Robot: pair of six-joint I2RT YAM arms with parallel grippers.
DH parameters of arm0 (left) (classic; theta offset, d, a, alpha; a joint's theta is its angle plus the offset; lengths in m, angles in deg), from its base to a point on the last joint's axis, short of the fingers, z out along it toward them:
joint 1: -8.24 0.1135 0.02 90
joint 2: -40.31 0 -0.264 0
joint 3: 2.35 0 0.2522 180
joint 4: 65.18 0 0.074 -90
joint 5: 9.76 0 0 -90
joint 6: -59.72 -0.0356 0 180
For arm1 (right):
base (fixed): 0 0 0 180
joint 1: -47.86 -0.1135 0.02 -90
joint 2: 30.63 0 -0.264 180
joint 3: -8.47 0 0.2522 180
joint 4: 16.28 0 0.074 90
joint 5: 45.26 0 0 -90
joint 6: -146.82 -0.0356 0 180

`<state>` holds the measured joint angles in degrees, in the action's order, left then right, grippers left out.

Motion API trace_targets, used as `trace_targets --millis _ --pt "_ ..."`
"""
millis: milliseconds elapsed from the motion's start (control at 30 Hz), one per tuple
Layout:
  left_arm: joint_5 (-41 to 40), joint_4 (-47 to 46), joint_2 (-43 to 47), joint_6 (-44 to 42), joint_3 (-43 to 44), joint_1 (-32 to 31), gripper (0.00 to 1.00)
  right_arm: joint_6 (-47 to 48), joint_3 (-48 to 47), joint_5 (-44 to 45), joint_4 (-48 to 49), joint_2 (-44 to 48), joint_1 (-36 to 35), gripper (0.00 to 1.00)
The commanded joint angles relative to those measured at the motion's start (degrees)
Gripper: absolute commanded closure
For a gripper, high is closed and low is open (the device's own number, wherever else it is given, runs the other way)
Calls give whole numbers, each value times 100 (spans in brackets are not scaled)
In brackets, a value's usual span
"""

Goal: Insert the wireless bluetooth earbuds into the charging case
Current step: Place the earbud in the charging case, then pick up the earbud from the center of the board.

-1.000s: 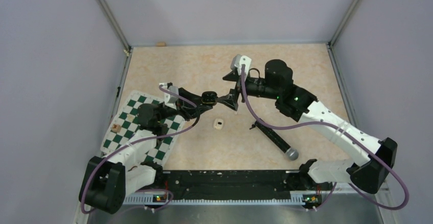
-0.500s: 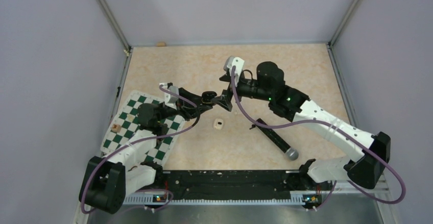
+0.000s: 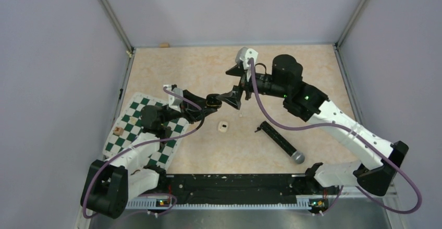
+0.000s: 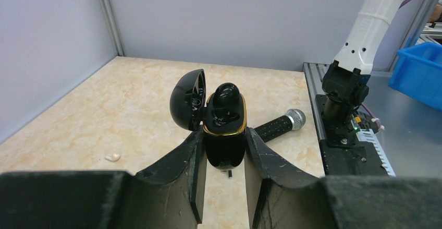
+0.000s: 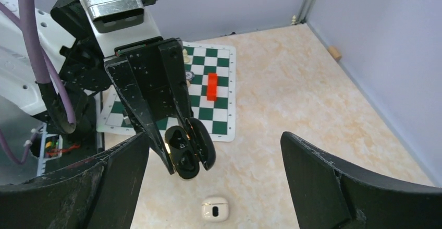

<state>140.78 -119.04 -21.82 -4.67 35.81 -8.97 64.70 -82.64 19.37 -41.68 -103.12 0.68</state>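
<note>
The left fingers (image 3: pixel 209 103) are clamped on the black case (image 4: pixel 224 145), one on each side of its lower body, holding it upright above the desk (image 3: pixel 172 67). Its lid (image 4: pixel 187 98) is swung open to one side. A dark earbud (image 4: pixel 226 94) sits in the top of the case, rising above the gold rim, just past the left fingertips.

A whitish earbud (image 4: pixel 112 157) lies loose on the desk, ahead of the left fingers and off to their left in the wrist view, well clear of the case.

The right fingers (image 3: pixel 232 96) are spread wide and grip nothing. They face the left fingers. In the right wrist view the open case sits in the gap between them, closer to the one at the left of that view. Whether that finger touches the case I cannot tell.

A small white box (image 5: pixel 215 209) rests on the desk beneath the gap between the right fingers. The mic (image 3: pixel 281 141) lies flat beside and below the right fingers, apart from both pairs. A chessboard (image 5: pixel 221 114) with a red block (image 5: pixel 211 86) lies behind the left fingers, under that arm.
</note>
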Motion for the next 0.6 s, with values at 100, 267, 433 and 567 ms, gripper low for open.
trace_targets --millis 100,267,433,567 --pt "148 127 136 -230 147 27 100 1390 295 991 -318 663 189 6" --pt "246 286 191 -235 228 50 100 2957 1238 1341 -755 1248 301 13" --pt "357 275 227 -96 250 60 100 3806 2041 1280 -1445 1441 504 25" --pt "351 316 221 -67 256 80 100 4262 2454 1203 -1958 1242 569 27"
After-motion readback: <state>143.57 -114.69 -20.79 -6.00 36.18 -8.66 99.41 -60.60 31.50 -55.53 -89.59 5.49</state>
